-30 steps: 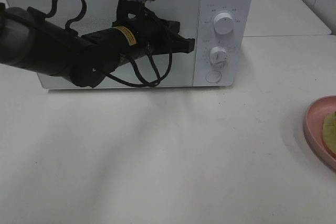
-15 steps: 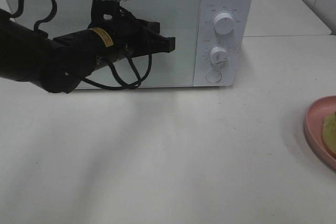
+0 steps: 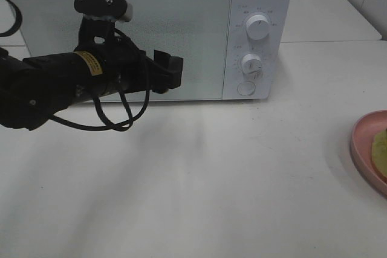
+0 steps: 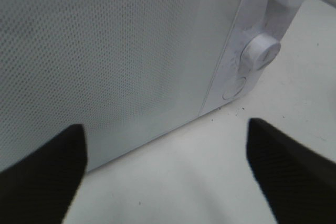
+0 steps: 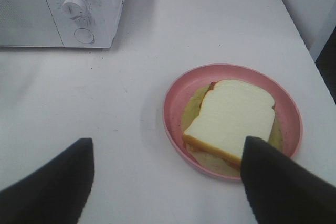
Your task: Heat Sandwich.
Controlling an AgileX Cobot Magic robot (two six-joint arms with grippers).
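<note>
microwave [image 3: 151, 28] sits at the back edge of the bench [image 3: 211, 179], door shut, two knobs and a round button on its right panel. left gripper [image 3: 172, 72] hangs in front of the door, near the door's lower middle, not touching it; in the left wrist view its jaws stand wide apart with nothing between them, pointed at the door and the button [image 4: 234, 87]. it is drawing back to the left, away from the door, though the sandwich can't go in with it shut. sandwich [image 5: 231, 119] lies on the pink plate [image 5: 176, 95] at the right edge of the bench, well apart from the microwave; white top slice up, pale green filling showing under it. in the high view only a sliver of the plate shows at the right edge. right gripper [image 5: 165, 182] hovers above the bench just beside the plate, jaws spread wide and empty, seemingly parked ready to take the sandwich once the door is open. sandwich untouched, heating not yet started.
</note>
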